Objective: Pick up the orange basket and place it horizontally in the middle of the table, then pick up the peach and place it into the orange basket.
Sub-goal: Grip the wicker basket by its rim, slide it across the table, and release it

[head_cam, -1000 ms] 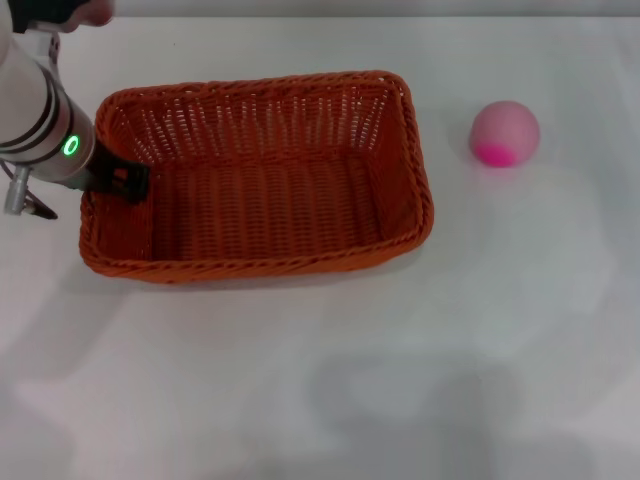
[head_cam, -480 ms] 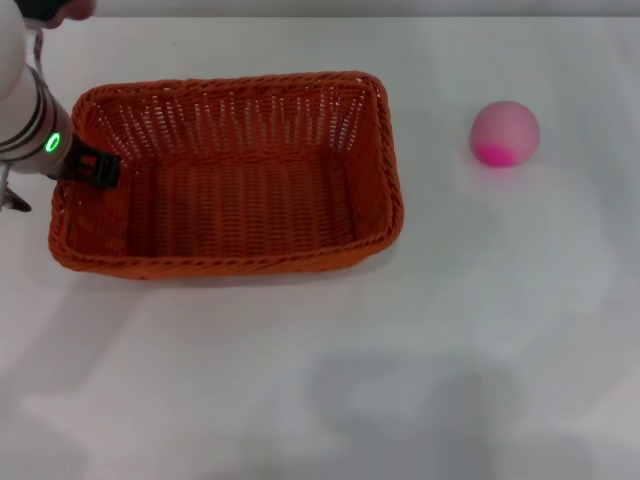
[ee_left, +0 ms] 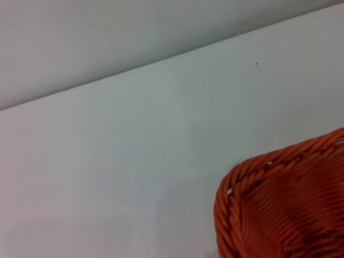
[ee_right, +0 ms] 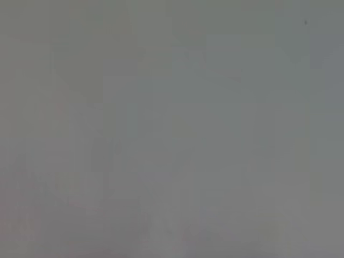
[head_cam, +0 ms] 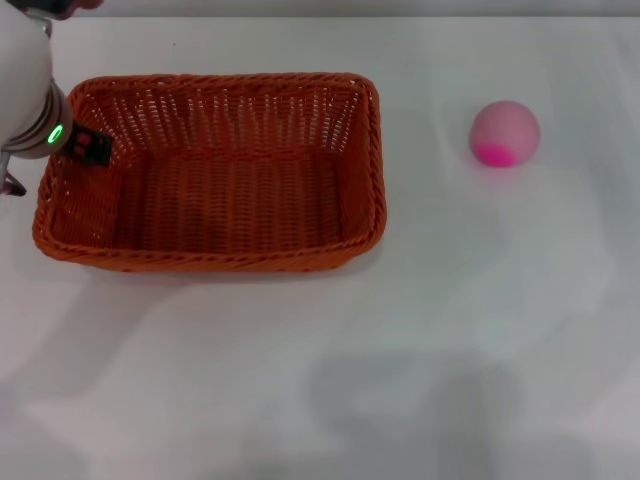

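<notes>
The orange basket (head_cam: 374,160) lies lengthwise on the left half of the white table (head_cam: 420,340), its mouth facing up and nothing inside it. My left gripper (head_cam: 80,150) is at the basket's left end, part open over the left wall, with one black finger (head_cam: 92,148) showing inside the rim. A rounded corner of the orange basket (ee_left: 279,204) fills a corner of the left wrist view. The peach (head_cam: 505,132), pale pink with a magenta patch, rests on the table well to the right of the basket. My right gripper is out of view.
The table's far edge (ee_left: 161,59) runs behind the basket against a grey wall. The right wrist view is a plain grey blur.
My left arm has drawn the basket to the left across the table, and its long side now lies squarer to the table edge. The peach has stayed put.
</notes>
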### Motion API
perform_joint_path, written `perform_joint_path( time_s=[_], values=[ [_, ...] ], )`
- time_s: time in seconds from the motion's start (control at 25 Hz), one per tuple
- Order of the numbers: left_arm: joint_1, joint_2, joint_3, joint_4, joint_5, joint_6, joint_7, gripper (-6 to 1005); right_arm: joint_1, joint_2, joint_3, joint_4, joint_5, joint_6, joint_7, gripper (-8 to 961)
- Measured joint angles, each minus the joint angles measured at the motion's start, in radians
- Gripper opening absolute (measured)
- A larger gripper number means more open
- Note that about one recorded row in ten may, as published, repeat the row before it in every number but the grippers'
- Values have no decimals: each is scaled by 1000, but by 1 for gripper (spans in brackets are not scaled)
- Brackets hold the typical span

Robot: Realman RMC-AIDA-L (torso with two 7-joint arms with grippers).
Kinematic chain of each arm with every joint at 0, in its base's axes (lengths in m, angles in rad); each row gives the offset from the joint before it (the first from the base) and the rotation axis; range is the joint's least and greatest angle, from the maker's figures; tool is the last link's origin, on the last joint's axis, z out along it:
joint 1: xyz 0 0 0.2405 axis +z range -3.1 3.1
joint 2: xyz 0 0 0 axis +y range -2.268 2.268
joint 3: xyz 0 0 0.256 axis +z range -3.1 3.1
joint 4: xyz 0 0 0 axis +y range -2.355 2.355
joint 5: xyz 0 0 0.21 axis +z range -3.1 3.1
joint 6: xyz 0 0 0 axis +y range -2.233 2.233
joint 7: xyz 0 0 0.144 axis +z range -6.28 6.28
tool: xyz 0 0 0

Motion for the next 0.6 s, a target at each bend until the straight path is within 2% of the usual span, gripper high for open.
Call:
perform_joint_path(
  time_s=[0.32,0.6],
  values=[
    [24,-2,11,-73,33,-16,-1,497,1,0,0,0,0,0,-2,404],
    [35,-2,14,-175,51,36,-2,496,2,0,0,-1,0,0,-2,408]
  ],
)
